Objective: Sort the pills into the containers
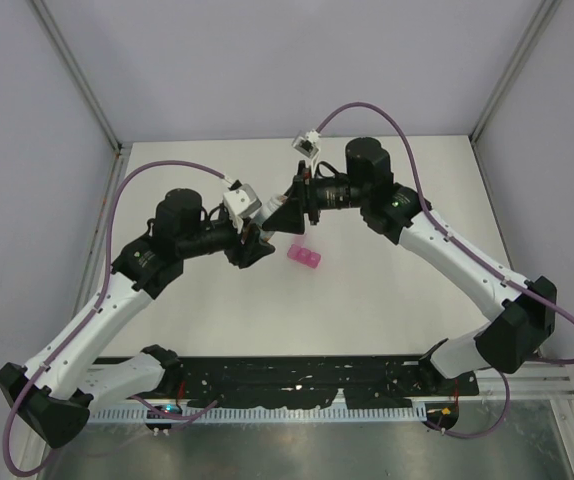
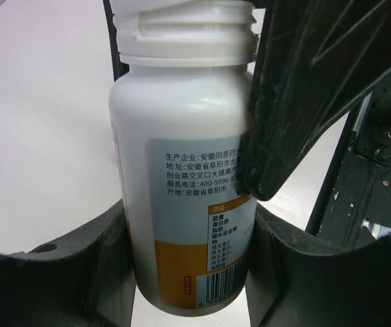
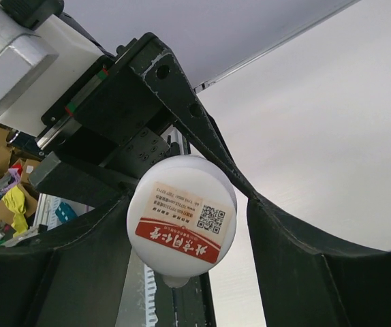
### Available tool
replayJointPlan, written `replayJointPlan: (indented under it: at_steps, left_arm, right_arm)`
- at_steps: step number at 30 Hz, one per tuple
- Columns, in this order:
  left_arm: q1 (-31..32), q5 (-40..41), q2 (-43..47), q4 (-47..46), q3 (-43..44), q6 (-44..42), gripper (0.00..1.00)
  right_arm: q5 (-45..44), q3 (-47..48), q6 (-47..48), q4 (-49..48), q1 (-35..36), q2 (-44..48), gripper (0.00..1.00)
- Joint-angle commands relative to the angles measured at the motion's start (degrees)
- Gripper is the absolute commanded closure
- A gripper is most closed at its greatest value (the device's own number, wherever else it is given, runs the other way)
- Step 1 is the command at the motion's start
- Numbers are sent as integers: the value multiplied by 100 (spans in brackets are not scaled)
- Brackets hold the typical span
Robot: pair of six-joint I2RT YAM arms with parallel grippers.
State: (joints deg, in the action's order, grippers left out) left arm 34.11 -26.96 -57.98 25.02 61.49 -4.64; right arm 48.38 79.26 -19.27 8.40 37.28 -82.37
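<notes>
**A:** Where is the pill box?

**B:** The pink pill box (image 1: 304, 256) lies flat near the middle of the worktop (image 1: 397, 300), well away from every edge and corner. Nothing touches it. I cannot tell from the top view whether its lids are up or down.

**A:** And the arms?

**B:** Both reach in over the middle and meet just on the far side of the pill box. The left gripper (image 1: 255, 243) comes in from the near left corner. The right gripper (image 1: 289, 215) comes in from the near right corner.

**A:** Is anything held?

**B:** Yes, a white bottle (image 2: 182, 170). The left jaws are clamped on its lower body, one finger on each side. The bottle's side faces the left wrist camera. Its label has grey print, an orange band and a barcode.

**A:** What about the right jaws?

**B:** They sit on either side of the cap (image 3: 182, 225), which faces the right wrist camera. The cap carries a sticker with a red band and a QR code. One finger looks to be against the cap's rim, and the other is just beside it. I cannot tell whether the jaws are pressing on the cap or only flanking it.

**A:** Is the bottle over the pill box?

**B:** No. It sits beside the pill box, a little toward the far left, in the small space where the two grippers meet.
</notes>
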Motion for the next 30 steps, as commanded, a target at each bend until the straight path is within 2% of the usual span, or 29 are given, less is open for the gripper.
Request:
replayJointPlan:
  at_steps: [1,3,8,11,14,16,20,23,26,30]
  left_arm:
    - [26,24,32,-357,214,7,100]
    - [26,-2,41,-357,196,-1,100]
    - [26,-37,41,-357,144,-28,100]
    - [26,-142,67,-348,91,-37,100]
    - [17,-353,93,-331,47,-45,98]
    - [26,-598,146,-296,21,-71,86]
    - [17,-942,190,-278,20,-98,62]
    - [17,-1127,199,-252,73,-63,51]
    - [17,-1337,199,-252,82,-37,34]
    - [8,-1548,199,-252,91,16,20]
  right_arm:
    - [75,45,-7,-208,52,-60,33]
    - [92,72,-7,-208,60,-69,37]
    - [128,63,54,-181,60,-69,61]
    - [145,63,203,-129,60,-34,80]
    - [145,45,397,12,60,71,90]
    - [154,19,598,99,60,142,95]
    - [128,-34,810,188,60,317,95]
    - [75,-95,880,205,60,467,94]
    - [14,-104,960,258,60,581,94]
    - [-30,-104,1039,311,60,669,94]
